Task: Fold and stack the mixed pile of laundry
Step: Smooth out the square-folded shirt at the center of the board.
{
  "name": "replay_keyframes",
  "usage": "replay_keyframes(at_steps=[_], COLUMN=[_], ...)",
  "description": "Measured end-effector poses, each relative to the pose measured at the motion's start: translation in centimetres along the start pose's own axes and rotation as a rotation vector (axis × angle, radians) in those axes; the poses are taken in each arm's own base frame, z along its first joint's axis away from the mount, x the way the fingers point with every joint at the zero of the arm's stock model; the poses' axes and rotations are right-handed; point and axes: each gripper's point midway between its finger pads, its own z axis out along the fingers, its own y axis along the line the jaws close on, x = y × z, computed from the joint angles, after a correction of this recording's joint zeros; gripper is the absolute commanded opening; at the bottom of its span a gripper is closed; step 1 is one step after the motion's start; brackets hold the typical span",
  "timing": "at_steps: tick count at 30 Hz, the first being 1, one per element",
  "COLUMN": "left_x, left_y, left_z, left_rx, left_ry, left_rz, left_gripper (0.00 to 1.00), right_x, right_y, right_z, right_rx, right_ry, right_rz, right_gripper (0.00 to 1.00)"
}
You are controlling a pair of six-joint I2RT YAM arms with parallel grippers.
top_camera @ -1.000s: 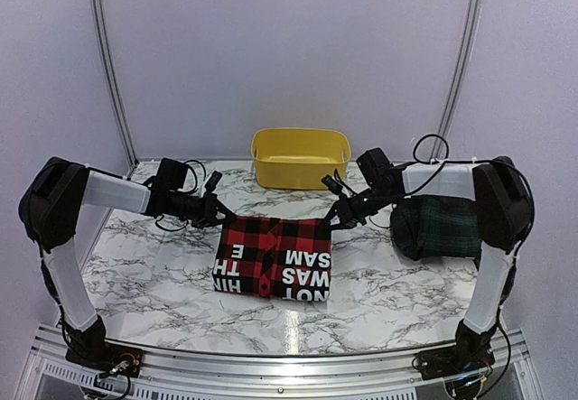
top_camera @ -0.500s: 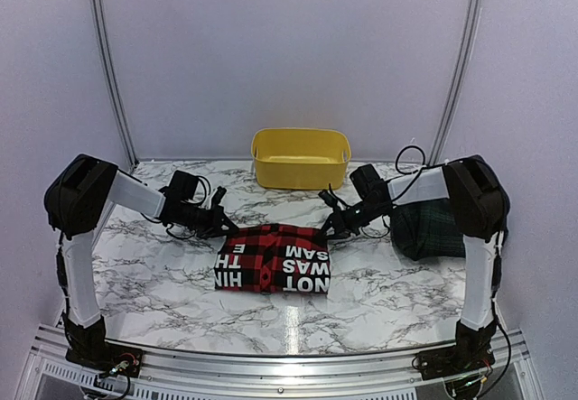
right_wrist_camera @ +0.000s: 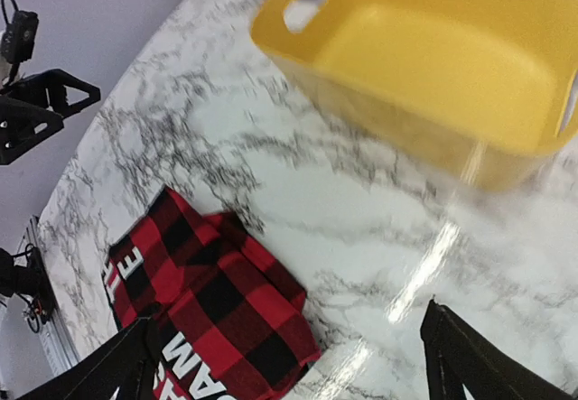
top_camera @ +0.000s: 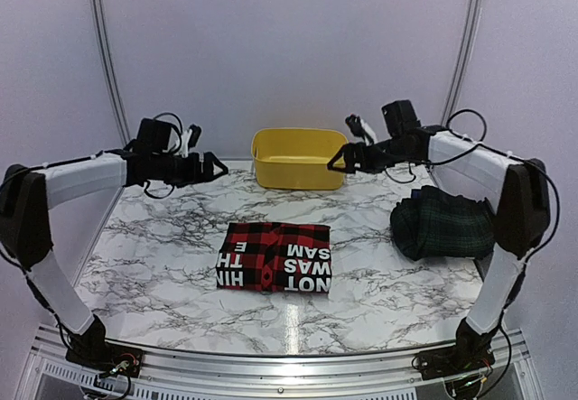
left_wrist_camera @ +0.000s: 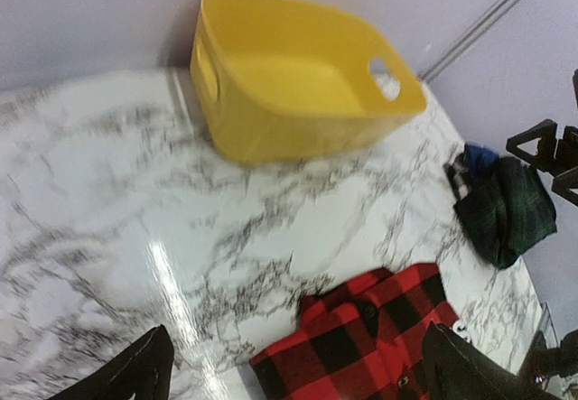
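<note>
I see both arms lifted above the far part of the table, one on each side of the yellow tub. The left gripper hovers to the left of the tub with its fingers spread wide, and nothing is between them. The right gripper hovers at the right end of the tub, also wide open and empty. Each wrist view shows two fingertips far apart with only marble and cloth below.

The red-and-black checked garment lies in the near middle of the table as a tidy rectangle with white letters on it, flat and apart from both grippers. The dark tartan garment sits at the right side as a rounded bundle, well apart from the checked one. In the left wrist view a bit of blue cloth shows at its far edge, but I cannot tell whether this is a separate piece.

To my judgement the fold of the checked garment is finished and the arms are between two pieces. The next move probably calls for the right arm to go down to the tartan bundle, pinch an edge and drag it to free marble. It then needs both grippers on two corners to spread it, because a soft bundle does not open by itself.
</note>
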Motion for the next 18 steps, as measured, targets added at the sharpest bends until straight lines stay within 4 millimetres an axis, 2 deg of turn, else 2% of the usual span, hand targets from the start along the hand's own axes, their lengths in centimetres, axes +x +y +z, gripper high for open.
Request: replay_keyframes(at_steps=[2,3,6,8,10,12,14,15,16,18], left_x=[-4.1,-5.7,-9.1,-9.7,-9.2,-6.6,-2.6,0.1,2.8,7.6], left_y=[-2.1,-2.9,-4.2,-5.2,-6.0,-7.5,-9.3,-10.1,-10.7,-11.4], left_z=[-3.7,-5.6,-10.8,-12.4,-12.1,-9.8,-6.9,-5.3,-3.9,-1.6], left_rx=[-0.018,-0.030,-0.081,-0.047,0.012,0.087,0.162,0.195,0.224,0.266], left_ry=[-0.127,-0.187,-0.345,-0.379,-0.357,-0.273,-0.161,-0.089,-0.015,0.113], left_rz=[0.064,0.080,0.041,0.023,-0.001,-0.027,-0.047,-0.067,-0.092,-0.147], left_gripper=[0.99,0.99,0.99,0.99,0.99,0.99,0.99,0.99,0.99,0.99], right_x=[-4.2,-5.7,-7.9,-7.8,-6.5,-3.3,0.8,3.6,5.5,9.5], right_y=[2.3,3.2,4.9,5.7,6.0,7.2,9.6,10.5,12.4,14.5], right_z=[-4.3,-6.4,-11.1,-12.0,-10.8,-7.4,-3.6,-1.4,-0.2,2.2], right_rx=[0.003,0.007,-0.032,-0.110,-0.193,-0.263,-0.337,-0.372,-0.405,-0.450], right_ry=[-0.147,-0.213,-0.354,-0.382,-0.349,-0.254,-0.132,-0.059,-0.002,0.099], right_rz=[-0.067,-0.081,-0.092,-0.068,-0.002,0.071,0.142,0.208,0.219,0.282], right_gripper=[0.98,0.98,0.99,0.98,0.99,0.98,0.98,0.98,0.98,0.98])
